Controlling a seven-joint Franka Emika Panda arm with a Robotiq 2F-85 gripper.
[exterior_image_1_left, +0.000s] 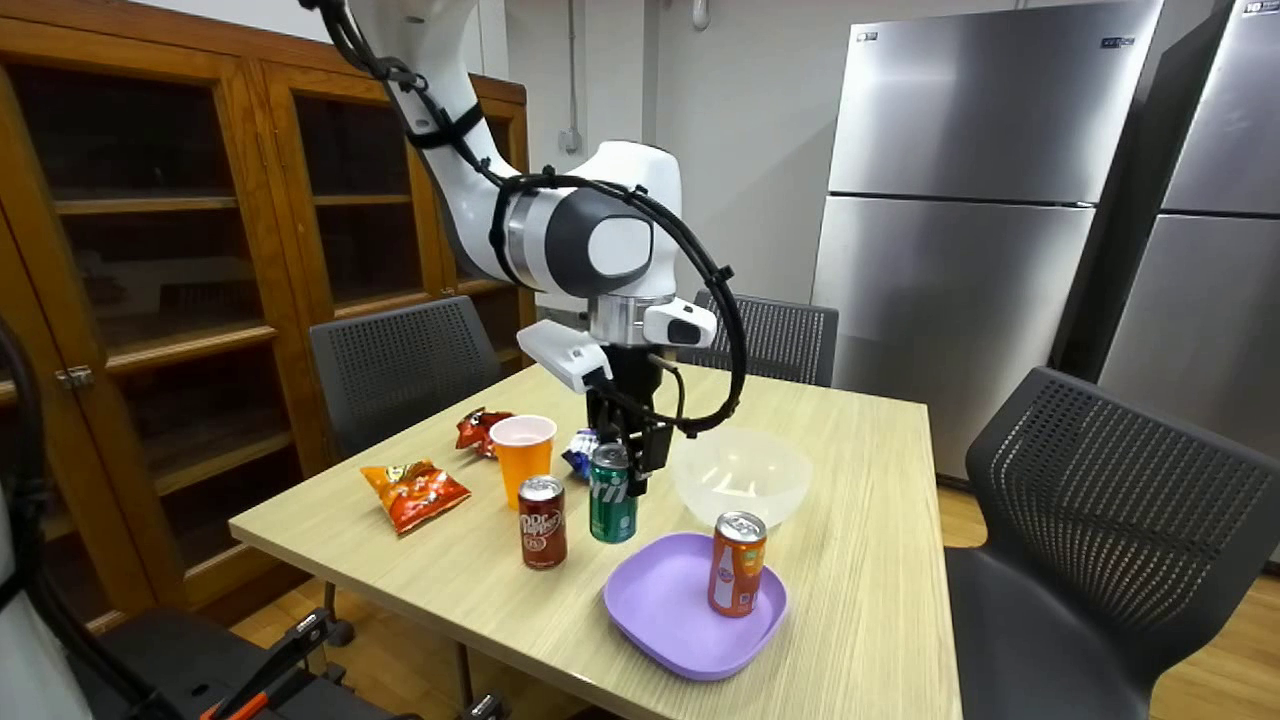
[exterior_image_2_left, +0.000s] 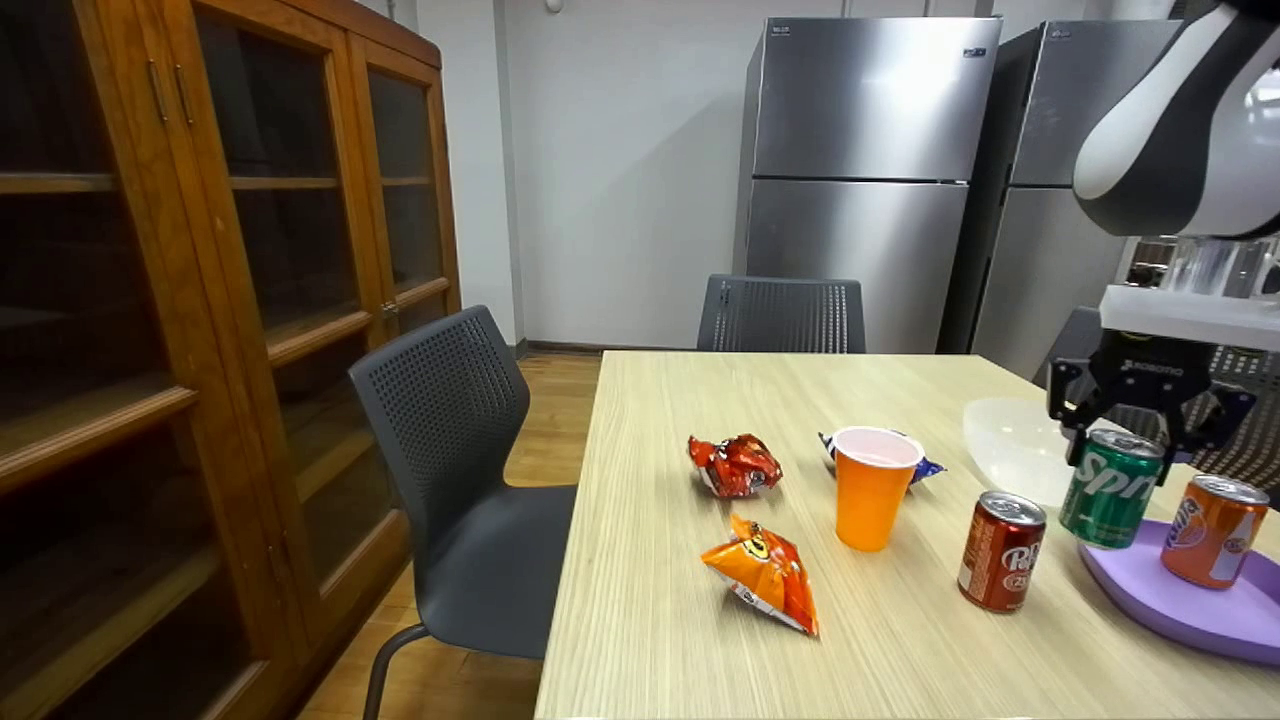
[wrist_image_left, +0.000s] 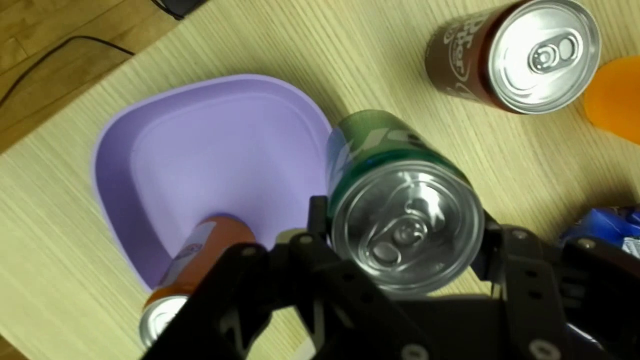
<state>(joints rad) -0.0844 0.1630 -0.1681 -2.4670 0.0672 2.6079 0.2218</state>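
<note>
My gripper (exterior_image_2_left: 1120, 462) is shut on a green Sprite can (wrist_image_left: 400, 225), with a finger on either side near its top. The can stands upright and looks raised a little off the table, beside the purple plate (exterior_image_1_left: 660, 610). In the wrist view its lower end overlaps the plate's rim. An orange Fanta can (exterior_image_1_left: 737, 570) stands on the plate; a black finger partly covers it in the wrist view. On the other side of the held can, a dark red Dr Pepper can (exterior_image_1_left: 543, 530) stands upright on the table.
Behind the held can is a translucent white bowl (exterior_image_1_left: 750, 475). An orange cup (exterior_image_2_left: 873, 500) stands near the Dr Pepper can. Around it lie an orange snack bag (exterior_image_2_left: 770, 575), a red one (exterior_image_2_left: 735, 467) and a blue one (wrist_image_left: 602, 227). Dark chairs (exterior_image_1_left: 1110, 480) surround the table.
</note>
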